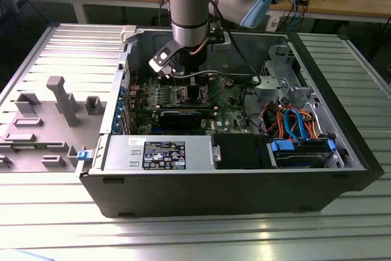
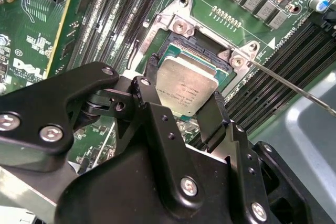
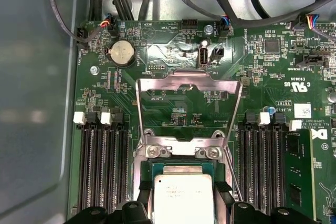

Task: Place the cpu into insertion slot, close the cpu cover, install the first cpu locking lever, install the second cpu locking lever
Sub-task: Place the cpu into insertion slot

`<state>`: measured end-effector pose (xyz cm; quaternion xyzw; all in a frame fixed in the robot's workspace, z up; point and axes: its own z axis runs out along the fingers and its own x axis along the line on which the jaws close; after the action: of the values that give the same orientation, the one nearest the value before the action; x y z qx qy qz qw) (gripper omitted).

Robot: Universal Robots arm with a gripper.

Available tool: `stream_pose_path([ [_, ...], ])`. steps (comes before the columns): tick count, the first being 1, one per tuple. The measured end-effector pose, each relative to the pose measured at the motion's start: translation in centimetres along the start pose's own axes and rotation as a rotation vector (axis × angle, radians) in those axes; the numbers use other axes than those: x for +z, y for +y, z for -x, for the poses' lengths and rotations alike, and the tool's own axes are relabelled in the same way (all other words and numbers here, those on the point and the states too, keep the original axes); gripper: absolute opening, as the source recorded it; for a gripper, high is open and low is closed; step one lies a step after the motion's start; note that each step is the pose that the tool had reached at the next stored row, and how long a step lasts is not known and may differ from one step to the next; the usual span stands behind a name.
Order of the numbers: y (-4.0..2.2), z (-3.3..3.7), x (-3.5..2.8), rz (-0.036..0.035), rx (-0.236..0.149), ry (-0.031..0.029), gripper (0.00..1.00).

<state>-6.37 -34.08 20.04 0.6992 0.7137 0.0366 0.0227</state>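
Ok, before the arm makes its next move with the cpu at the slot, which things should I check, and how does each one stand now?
1. The cpu cover lies open, off the insertion slot: ok.
2. The thin locking lever stands away from the slot: ok.
3. The gripper has its fingers on two opposite edges of the cpu: ok.
4. The cpu is over the slot, not over the memory slots beside it: ok.
5. The cpu lies flat and fully down in the slot: cannot tell.
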Motion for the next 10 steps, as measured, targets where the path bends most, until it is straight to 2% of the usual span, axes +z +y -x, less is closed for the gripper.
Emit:
stream_pose_path([
  [8,-0.01,0.00,0.07,0.0000,0.001,-0.0001,0.56],
  [9,-0.01,0.00,0.07,0.0000,0.001,-0.0001,0.62],
  [10,-0.01,0.00,0.07,0.0000,0.001,-0.0001,0.62],
])
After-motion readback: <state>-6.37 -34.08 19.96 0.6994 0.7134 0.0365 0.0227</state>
